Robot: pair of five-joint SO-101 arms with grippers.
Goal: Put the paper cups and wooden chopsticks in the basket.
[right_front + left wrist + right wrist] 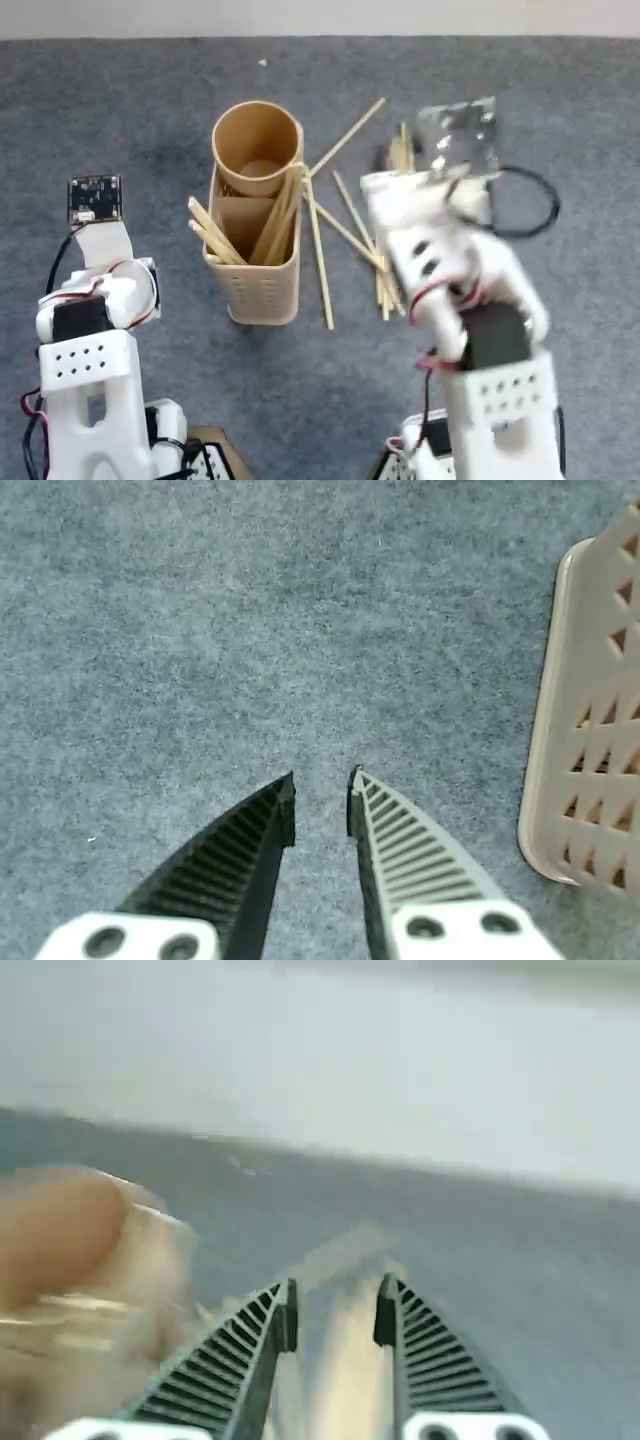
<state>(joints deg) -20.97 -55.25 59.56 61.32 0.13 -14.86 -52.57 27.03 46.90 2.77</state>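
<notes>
A beige perforated basket (265, 290) lies on the grey carpet with a tan paper cup (257, 140) at its far end and several wooden chopsticks (275, 225) inside. More chopsticks (345, 228) lie scattered on the carpet just right of it. My right gripper (335, 1305) is raised beside the basket, partly open before a pale blur of chopsticks (345, 1360); the cup (60, 1250) is a blur off to one side. My left gripper (322, 800) hangs low over bare carpet left of the basket (590, 730), its fingers slightly open with nothing between them.
The right arm (450, 260) covers part of the loose chopsticks, with a black cable (535, 205) looping behind it. The left arm (95, 300) stands at the near left. Open carpet lies in front of and to the left of the basket.
</notes>
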